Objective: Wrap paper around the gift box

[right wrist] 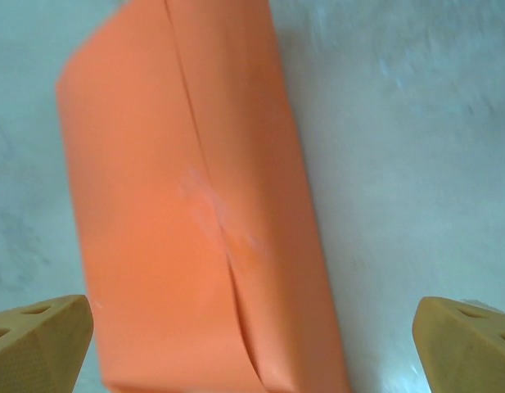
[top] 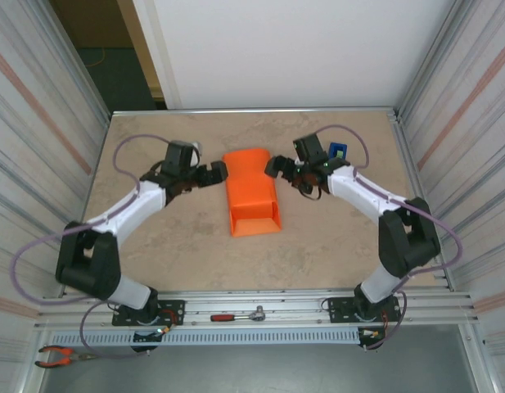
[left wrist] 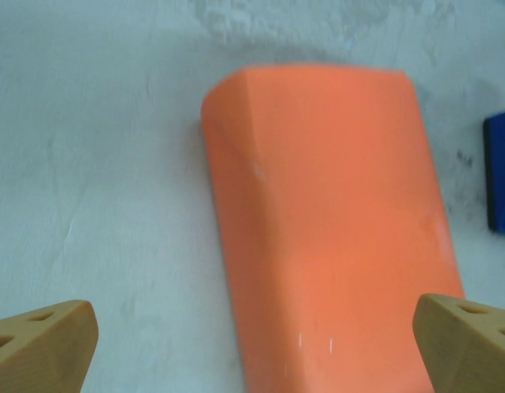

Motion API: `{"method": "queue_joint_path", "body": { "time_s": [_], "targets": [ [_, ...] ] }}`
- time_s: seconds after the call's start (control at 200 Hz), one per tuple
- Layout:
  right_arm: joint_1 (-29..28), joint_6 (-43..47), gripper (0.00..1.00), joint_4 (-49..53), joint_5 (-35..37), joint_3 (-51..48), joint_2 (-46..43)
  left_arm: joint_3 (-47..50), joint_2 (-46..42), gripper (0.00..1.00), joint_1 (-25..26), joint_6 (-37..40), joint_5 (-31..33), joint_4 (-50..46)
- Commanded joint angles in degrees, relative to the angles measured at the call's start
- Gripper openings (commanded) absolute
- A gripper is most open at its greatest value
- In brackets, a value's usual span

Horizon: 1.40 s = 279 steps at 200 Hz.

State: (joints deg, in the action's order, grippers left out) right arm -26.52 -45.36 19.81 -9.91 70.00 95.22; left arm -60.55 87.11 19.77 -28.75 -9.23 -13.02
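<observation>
Paper lies folded into a long orange wrap mid-tabletop, seam up | your left fingers spread wide, right at the paper's left edge | your right fingers spread wide at its right edge | blue dispenser off beyond the paper's right side

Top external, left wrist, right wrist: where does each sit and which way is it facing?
Top external: above and behind the bases, looking down on the table; left arm and right arm show, open left fingers and right fingers flanking the orange paper.
Left wrist: on the left arm, aimed down at the paper's end; fingertips at bottom corners.
Right wrist: on the right arm, aimed down at the paper's seam; fingertips likewise.
Shared: both wrist views see the paper.
</observation>
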Motion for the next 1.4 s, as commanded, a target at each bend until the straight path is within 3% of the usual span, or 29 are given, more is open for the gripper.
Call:
{"method": "queue_joint_path", "body": {
  "time_s": [0.0, 0.351, 0.566, 0.782, 0.997, 1.147, 1.237, 1.393],
  "targets": [
    [2.27, 2.20, 0.98, 2.53, -6.04, 6.46, 6.81, -6.54, 7.79, 0.99, -1.80, -1.03, -10.58, -0.73],
    [4.03, -1.16, 0.99, 1.00, -13.04, 24.32, 25.16, -21.78, 26.08, 0.92, -2.22, -3.39, -18.20, -0.85],
    [2.57, -3.28, 0.93, 0.68, -13.97, 28.00, 31.70, -24.70, 32.25, 0.70, -3.08, -4.35, -21.97, 1.03],
    [2.09, -4.84, 0.78, 0.52, -13.41, 27.00, 33.36, -24.96, 36.87, 0.44, -3.16, -4.82, -24.51, 3.58],
    [2.41, -5.96, 0.65, -0.21, -12.51, 24.88, 33.28, -24.62, 38.36, 0.36, -3.58, -4.27, -25.02, 4.59],
    [2.70, -6.45, 0.59, -0.87, -12.66, 24.44, 33.64, -21.04, 36.35, 0.36, -3.61, -5.27, -23.92, 7.05],
    [2.96, -6.34, 0.60, -0.94, -13.26, 24.76, 33.89, -18.82, 34.70, 0.42, -3.64, -6.13, -22.41, 8.69],
    [4.06, -6.15, 0.78, -0.94, -13.27, 24.51, 31.36, -20.85, 33.95, 0.59, -4.62, -5.55, -23.12, 7.83]
  ]
}}
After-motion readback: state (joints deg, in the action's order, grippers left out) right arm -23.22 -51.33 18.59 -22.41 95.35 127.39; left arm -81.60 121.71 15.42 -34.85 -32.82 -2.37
